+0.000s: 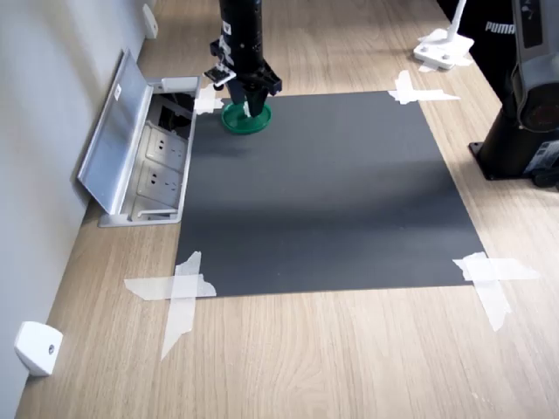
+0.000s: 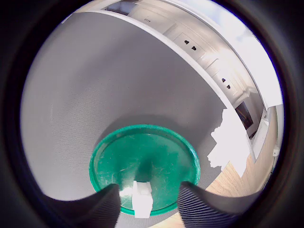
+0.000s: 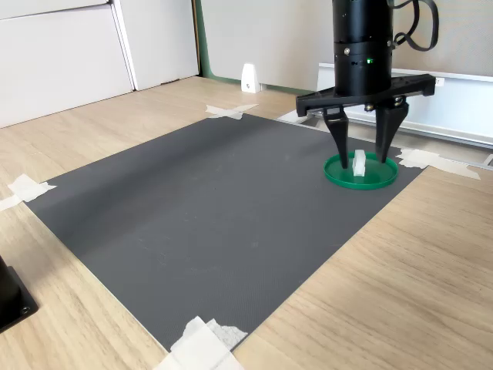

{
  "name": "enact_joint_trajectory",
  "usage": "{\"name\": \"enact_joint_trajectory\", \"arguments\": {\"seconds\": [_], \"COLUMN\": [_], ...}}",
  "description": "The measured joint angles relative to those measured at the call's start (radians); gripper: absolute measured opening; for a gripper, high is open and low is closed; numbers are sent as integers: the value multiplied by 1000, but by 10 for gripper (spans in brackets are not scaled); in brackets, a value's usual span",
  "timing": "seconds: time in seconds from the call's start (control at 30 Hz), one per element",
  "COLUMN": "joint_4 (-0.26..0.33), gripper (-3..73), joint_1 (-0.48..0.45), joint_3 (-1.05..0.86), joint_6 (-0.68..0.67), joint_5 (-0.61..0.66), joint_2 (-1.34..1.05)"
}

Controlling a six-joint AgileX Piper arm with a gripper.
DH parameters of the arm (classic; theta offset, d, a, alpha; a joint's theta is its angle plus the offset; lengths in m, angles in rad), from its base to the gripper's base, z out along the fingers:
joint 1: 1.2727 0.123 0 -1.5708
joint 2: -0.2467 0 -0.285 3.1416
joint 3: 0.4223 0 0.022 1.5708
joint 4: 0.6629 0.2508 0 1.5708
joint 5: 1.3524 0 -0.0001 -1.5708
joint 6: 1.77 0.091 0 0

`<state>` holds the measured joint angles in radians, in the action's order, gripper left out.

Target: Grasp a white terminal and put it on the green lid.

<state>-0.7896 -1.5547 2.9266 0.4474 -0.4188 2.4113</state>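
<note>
The gripper (image 3: pixel 360 151) is positioned directly over the green lid (image 3: pixel 360 173), which lies at a corner of the dark mat (image 3: pixel 208 208) taped to the wooden bench (image 3: pixel 416 270), next to the corner nearest the open socket box (image 1: pixel 144 157) let into the bench. The jaws are spread apart, one on either side of the white terminal (image 3: pixel 359 163), and in the second exterior view a clear gap is seen between each finger and the block; the jaws are therefore judged to be released, with nothing grasped. The terminal is seen standing upright on the lid's floor, inside the raised rim and toward the side of the disc closest to the wrist camera, as the wrist view shows (image 2: pixel 142 197). In the first exterior view the terminal (image 1: pixel 247 109) is glimpsed only as a pale sliver between the fingers.

The fingers (image 2: pixel 202 204) are held low, their tips close to the lid's surface, which suits a gentle set-down: a small light block let go from this height is unlikely to bounce or roll past the rim. The placing is judged to be done or all but done, with only a straight upward withdrawal left. Care is called for there, since a finger brushing the upright block could tip it over.
</note>
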Motion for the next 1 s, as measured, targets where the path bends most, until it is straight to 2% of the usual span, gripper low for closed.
{"name": "enact_joint_trajectory", "arguments": {"seconds": [0.13, 0.27, 0.37, 0.47, 0.57, 0.63, 0.8, 1.0], "joint_4": [45, 101, 112, 173, 233, 266, 313, 312], "gripper": [609, 567, 465, 300, 87, 30, -3, -5], "joint_1": [0, 6, 23, 31, 31, 31, 47, 200], "joint_3": [-2, -2, -2, -18, -66, -120, -287, -514], "joint_6": [17, 44, 80, 103, 105, 106, 176, 423], "joint_5": [7, 17, 20, 12, -42, -96, -238, -338], "joint_2": [-64, -186, -276, -373, -473, -547, -717, -922]}}
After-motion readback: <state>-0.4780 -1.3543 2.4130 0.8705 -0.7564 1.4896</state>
